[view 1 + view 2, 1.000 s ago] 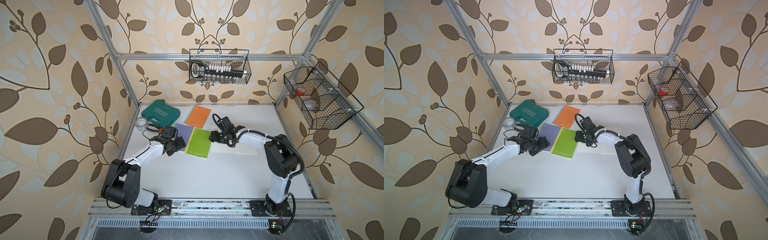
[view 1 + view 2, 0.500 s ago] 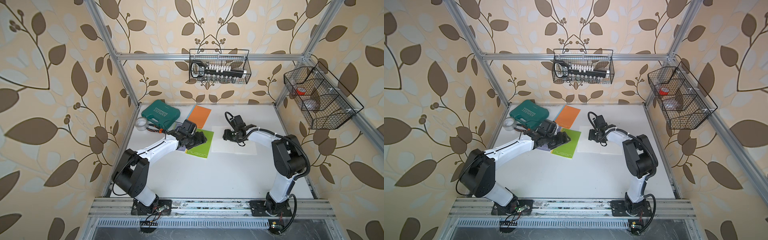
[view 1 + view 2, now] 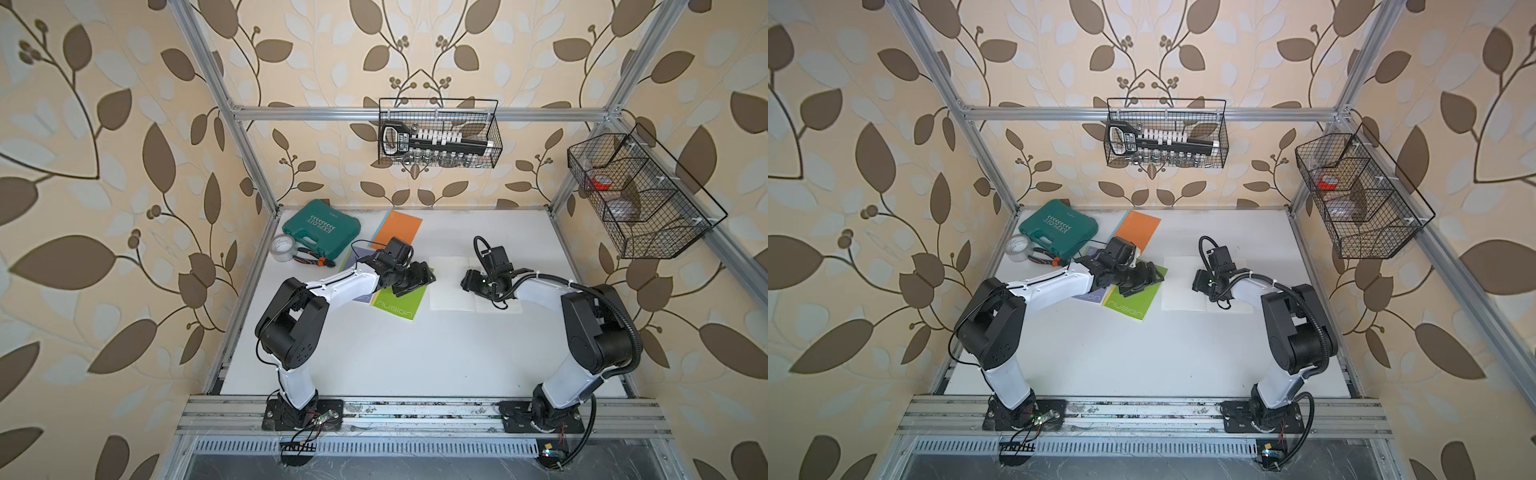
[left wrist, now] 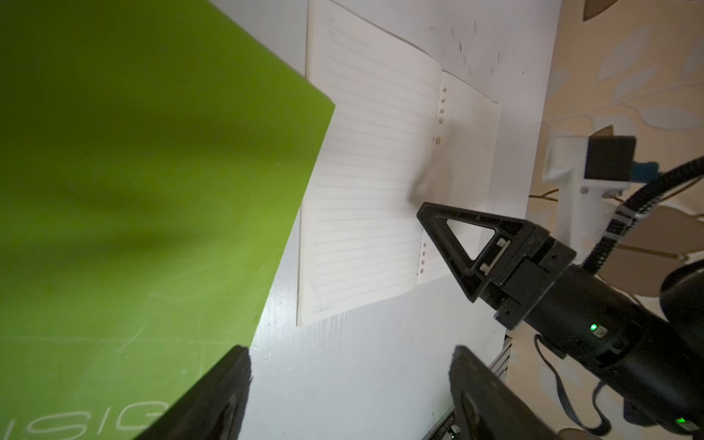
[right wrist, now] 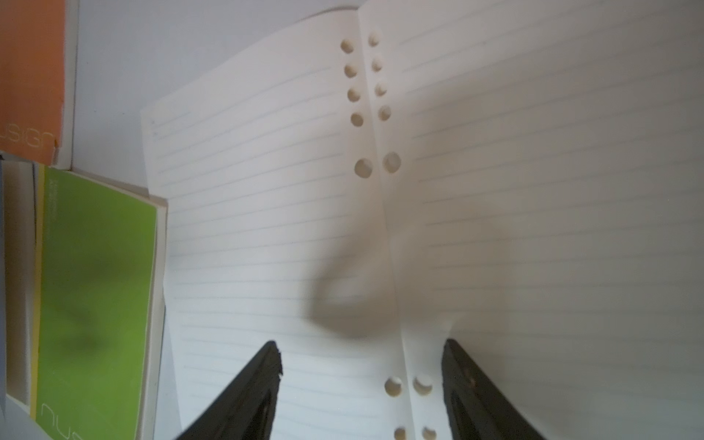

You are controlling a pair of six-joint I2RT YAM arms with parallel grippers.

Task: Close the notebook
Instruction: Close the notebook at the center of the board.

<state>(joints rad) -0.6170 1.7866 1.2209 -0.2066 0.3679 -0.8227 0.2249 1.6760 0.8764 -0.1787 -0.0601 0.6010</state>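
The notebook [image 3: 451, 286] [image 3: 1181, 291] lies open and flat on the white table, its lined white pages and punched spine holes showing in the right wrist view [image 5: 266, 228]. My right gripper [image 3: 467, 282] [image 3: 1198, 283] [image 5: 362, 350] hovers open just over the spine, with nothing between its fingers. My left gripper [image 3: 427, 276] [image 3: 1156, 276] [image 4: 350, 354] is open too, above the right edge of a green notebook [image 3: 399, 305], close to the open notebook's left page edge [image 4: 365, 190]. The left wrist view also catches the right gripper [image 4: 457, 236] over the pages.
An orange notebook [image 3: 399, 226] and a purple one [image 3: 353, 262] lie beside the green one. A teal tool case [image 3: 322, 228], a tape roll [image 3: 282, 248] and pliers [image 3: 311, 259] sit at the back left. Wire baskets hang on the back wall [image 3: 438, 133] and the right wall [image 3: 636, 195].
My left gripper has swept right from the purple notebook across the green one towards the open pages. My right gripper has shifted right, from the green notebook's edge to the spine.
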